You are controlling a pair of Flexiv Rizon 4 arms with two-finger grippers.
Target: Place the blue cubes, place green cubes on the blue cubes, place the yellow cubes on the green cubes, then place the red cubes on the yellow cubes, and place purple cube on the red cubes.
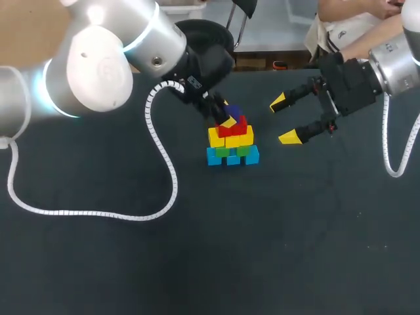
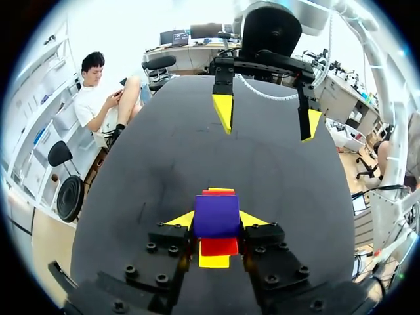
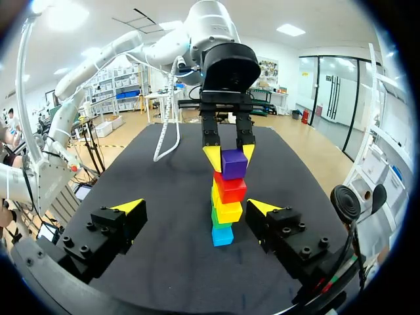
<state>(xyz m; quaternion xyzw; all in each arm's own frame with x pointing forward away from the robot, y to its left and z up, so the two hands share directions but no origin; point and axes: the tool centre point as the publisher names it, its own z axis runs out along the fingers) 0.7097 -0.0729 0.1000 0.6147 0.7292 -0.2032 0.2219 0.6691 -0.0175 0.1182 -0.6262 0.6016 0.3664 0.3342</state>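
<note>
A small pyramid of cubes stands mid-table: blue cubes [image 1: 215, 157] at the base, then green cubes [image 1: 226, 150], yellow cubes [image 1: 218, 138] and red cubes [image 1: 234, 127]. The purple cube [image 1: 233, 113] is at the very top, its underside against the red cube [image 3: 230, 188]. My left gripper [image 1: 226, 117] is shut on the purple cube [image 2: 216, 215] from both sides, coming down from above. My right gripper [image 1: 283, 121] hangs open to the right of the stack, a short way off, nothing between its fingers. From its wrist the whole stack [image 3: 228, 210] stands ahead of the right gripper [image 3: 195, 207].
The left arm's white coiled cable [image 1: 157, 190] loops across the dark table [image 1: 262, 249] left of the stack. The right arm's cable [image 1: 394, 164] hangs near the table's right side.
</note>
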